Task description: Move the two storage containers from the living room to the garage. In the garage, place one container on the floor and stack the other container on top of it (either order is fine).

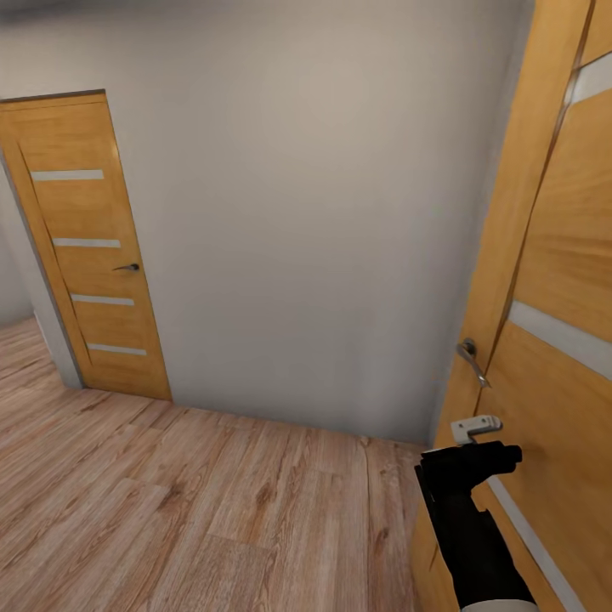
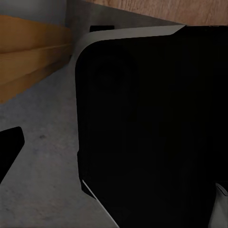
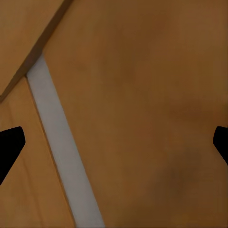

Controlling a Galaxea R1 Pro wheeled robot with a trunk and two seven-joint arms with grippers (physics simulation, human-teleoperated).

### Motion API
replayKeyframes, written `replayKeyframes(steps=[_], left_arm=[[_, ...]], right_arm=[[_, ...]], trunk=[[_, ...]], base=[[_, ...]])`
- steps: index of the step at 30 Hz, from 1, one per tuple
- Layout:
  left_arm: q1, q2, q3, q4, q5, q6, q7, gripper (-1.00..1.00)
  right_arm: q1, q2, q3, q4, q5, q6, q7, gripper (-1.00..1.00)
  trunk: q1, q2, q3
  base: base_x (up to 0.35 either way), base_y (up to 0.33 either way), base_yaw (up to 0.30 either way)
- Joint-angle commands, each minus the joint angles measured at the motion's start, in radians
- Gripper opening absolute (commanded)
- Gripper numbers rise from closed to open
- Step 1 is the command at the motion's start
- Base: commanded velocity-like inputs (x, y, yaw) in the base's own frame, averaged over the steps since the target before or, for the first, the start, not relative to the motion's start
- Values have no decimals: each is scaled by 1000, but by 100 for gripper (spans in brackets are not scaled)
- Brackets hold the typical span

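Black right gripper (image 1: 501, 455): fingers spread, nothing held, close against the near door (image 1: 561, 280).
Left gripper: state cannot be told.
Door handle (image 1: 470, 357): just above the gripper.
Containers: none present here.
Advice: push the panel squarely, avoiding the handle.
Far door (image 1: 89, 255): shut.
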Motion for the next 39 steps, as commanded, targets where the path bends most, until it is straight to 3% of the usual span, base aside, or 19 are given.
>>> replayKeyframes(steps=[1,39], left_arm=[[0,0,0,0,0,-1,0,100],[0,0,0,0,0,-1,-1,100]], right_arm=[[-1,0,-6,0,8,9,-6,100],[-2,-10,-62,0,9,9,-6,100]], trunk=[[0,-1,-1],[0,-1,-1]], base=[[0,0,0],[0,0,0]])
